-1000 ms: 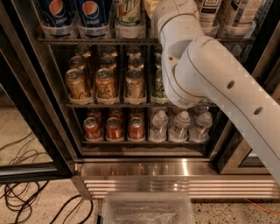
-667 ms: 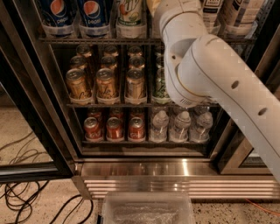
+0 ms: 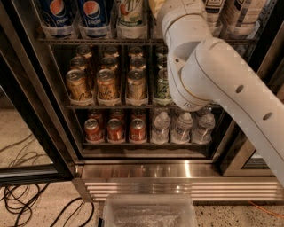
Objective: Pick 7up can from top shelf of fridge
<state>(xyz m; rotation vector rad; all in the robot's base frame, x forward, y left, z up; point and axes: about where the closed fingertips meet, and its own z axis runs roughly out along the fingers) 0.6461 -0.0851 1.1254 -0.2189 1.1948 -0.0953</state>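
The 7up can [image 3: 131, 15] stands in a clear cup on the top shelf [image 3: 102, 41] of the fridge [image 3: 146, 170], just right of two blue Pepsi cans [image 3: 75, 13]; its top is cut off by the frame's edge. My white arm [image 3: 213, 75] rises in front of the shelves and reaches up just right of the 7up can. My gripper is out of view past the top edge, at the end of that arm. The arm hides the shelf's middle-right part.
Gold cans [image 3: 106, 84] and a green-and-white can [image 3: 162, 88] fill the middle rack. Red cans [image 3: 115, 129] and water bottles [image 3: 182, 128] fill the lower one. The open door frame [image 3: 26, 88] stands left. A clear plastic bin [image 3: 148, 213] and black cables [image 3: 22, 199] lie on the floor.
The arm has shifted only slightly in front of the shelves. The cans have not moved.
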